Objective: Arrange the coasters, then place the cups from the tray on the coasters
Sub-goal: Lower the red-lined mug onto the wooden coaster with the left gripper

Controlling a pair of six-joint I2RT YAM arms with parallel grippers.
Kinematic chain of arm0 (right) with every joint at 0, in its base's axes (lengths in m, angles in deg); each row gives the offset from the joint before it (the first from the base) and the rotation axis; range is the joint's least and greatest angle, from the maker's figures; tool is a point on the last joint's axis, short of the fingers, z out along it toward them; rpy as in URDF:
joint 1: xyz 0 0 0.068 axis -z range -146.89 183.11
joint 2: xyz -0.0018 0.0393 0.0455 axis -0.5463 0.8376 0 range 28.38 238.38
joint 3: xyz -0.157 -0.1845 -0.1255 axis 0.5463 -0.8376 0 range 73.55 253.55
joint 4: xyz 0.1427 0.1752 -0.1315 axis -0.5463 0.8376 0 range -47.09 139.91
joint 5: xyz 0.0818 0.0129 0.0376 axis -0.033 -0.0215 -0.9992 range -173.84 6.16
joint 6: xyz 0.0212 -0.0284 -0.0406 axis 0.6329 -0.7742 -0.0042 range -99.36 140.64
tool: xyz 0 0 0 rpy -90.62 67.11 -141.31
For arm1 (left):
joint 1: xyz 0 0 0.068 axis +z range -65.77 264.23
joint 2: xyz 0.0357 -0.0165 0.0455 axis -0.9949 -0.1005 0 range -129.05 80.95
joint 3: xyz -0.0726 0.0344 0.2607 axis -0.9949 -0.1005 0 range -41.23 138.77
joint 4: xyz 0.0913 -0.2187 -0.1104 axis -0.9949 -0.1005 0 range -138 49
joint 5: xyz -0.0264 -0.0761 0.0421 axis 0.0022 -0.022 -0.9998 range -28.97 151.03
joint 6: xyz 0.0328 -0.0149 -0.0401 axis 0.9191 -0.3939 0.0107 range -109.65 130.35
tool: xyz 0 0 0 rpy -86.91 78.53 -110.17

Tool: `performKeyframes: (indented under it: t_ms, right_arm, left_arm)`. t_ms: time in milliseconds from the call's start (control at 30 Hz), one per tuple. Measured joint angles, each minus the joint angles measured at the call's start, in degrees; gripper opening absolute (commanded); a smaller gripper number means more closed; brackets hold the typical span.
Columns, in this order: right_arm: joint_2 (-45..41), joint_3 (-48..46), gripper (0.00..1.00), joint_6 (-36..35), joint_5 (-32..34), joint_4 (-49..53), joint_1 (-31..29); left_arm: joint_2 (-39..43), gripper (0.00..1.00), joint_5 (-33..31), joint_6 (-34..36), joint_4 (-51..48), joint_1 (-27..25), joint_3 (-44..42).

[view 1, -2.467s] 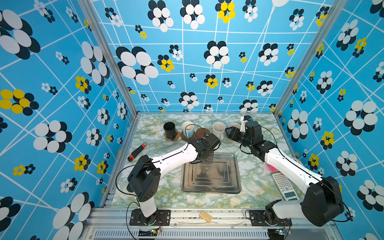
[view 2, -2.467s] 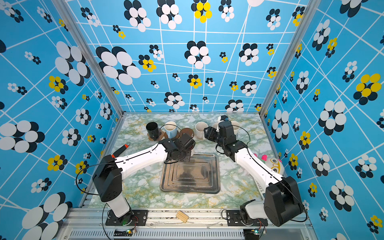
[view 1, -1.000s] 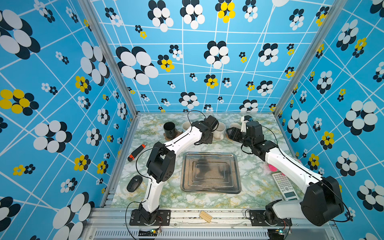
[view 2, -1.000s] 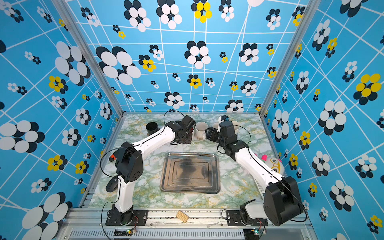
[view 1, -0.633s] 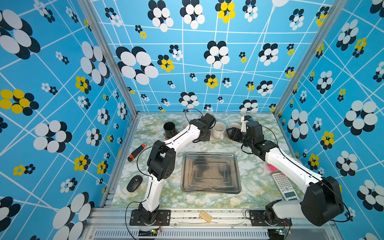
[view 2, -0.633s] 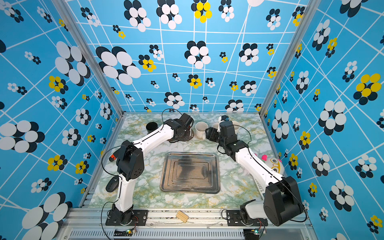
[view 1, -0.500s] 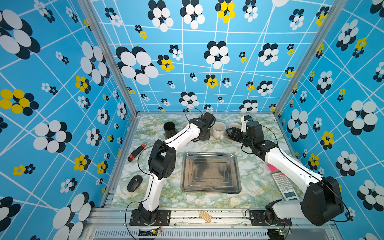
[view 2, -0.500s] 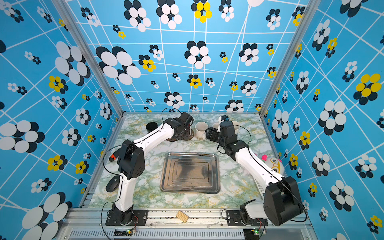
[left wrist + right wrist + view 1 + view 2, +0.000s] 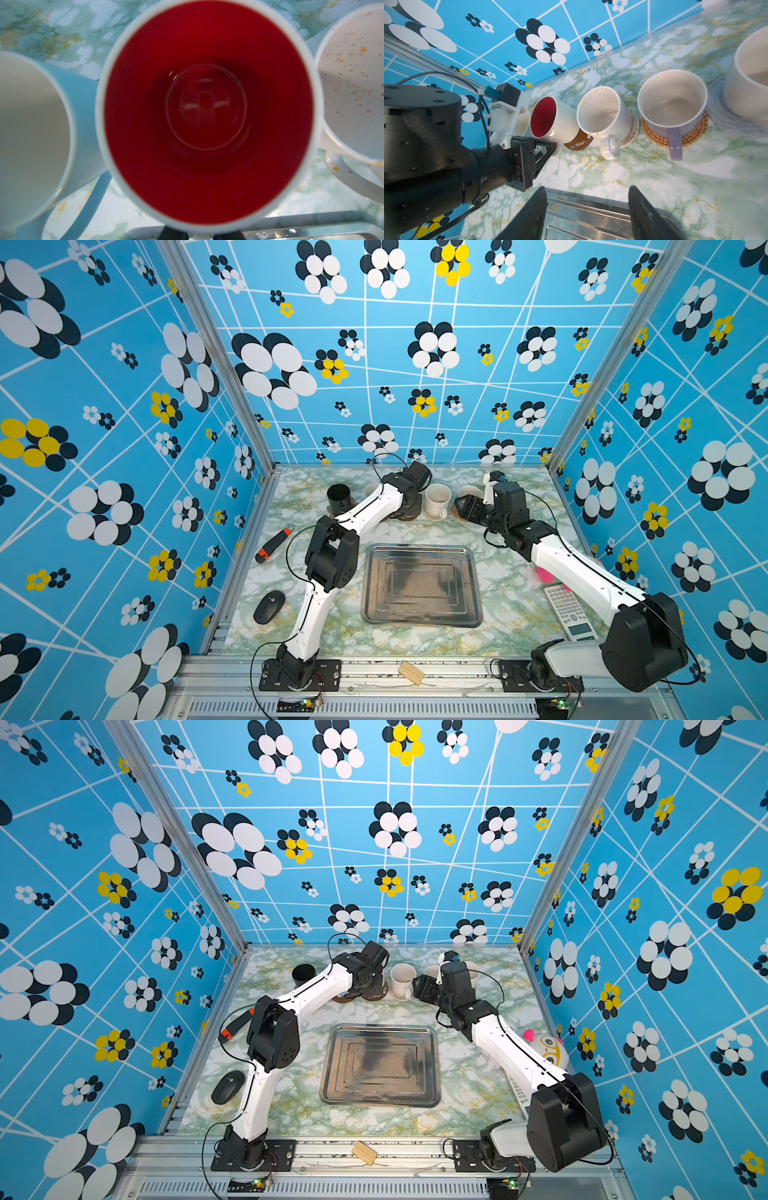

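My left gripper is shut on the handle of the white cup with the red inside, which is held just above a dark-brown coaster in the back row. The left wrist view looks straight down into this cup, between the light blue cup and the speckled cup. The speckled cup stands on the lacy coaster, the lavender cup on the rattan coaster, and the cream cup on the grey coaster. My right gripper hangs open over the back edge of the empty tray.
The black cup stands at the left end of the row. An orange-and-black marker and a black mouse lie at the left. A calculator and a pink-and-white toy lie at the right.
My left arm has swung from above the tray to the back row with the red-inside cup and shifted slightly left. The right arm has not moved.
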Motion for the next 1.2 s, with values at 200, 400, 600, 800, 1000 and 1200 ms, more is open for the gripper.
performKeyframes:
  t_ms: [200,400,600,800,1000,1200]
  right_arm:
    - [0.00,0.00,0.64,-0.02,0.00,0.00,0.17]
    - [0.00,0.00,0.65,-0.02,0.00,0.00,0.17]
    - [0.07,0.00,0.64,-0.02,-0.02,0.00,0.17]
    - [0.50,0.00,0.65,-0.02,-0.04,0.00,0.22]
    - [0.52,0.00,0.65,-0.02,-0.04,0.00,0.39]
    - [0.52,0.00,0.65,-0.02,-0.07,0.00,0.44]
  left_arm:
    - [-0.79,0.00,0.02,-0.02,-0.42,0.20,0.02]
    - [-0.81,0.00,0.02,-0.13,-0.37,0.79,0.33]
    - [-1.22,0.00,0.39,-0.17,-0.35,1.11,0.87]
    - [-3.15,0.00,1.31,-0.22,-0.35,1.11,1.53]
    - [-3.82,0.00,1.84,-0.22,-0.35,1.11,1.62]
    - [-3.89,0.00,1.99,-0.24,-0.33,1.11,1.75]
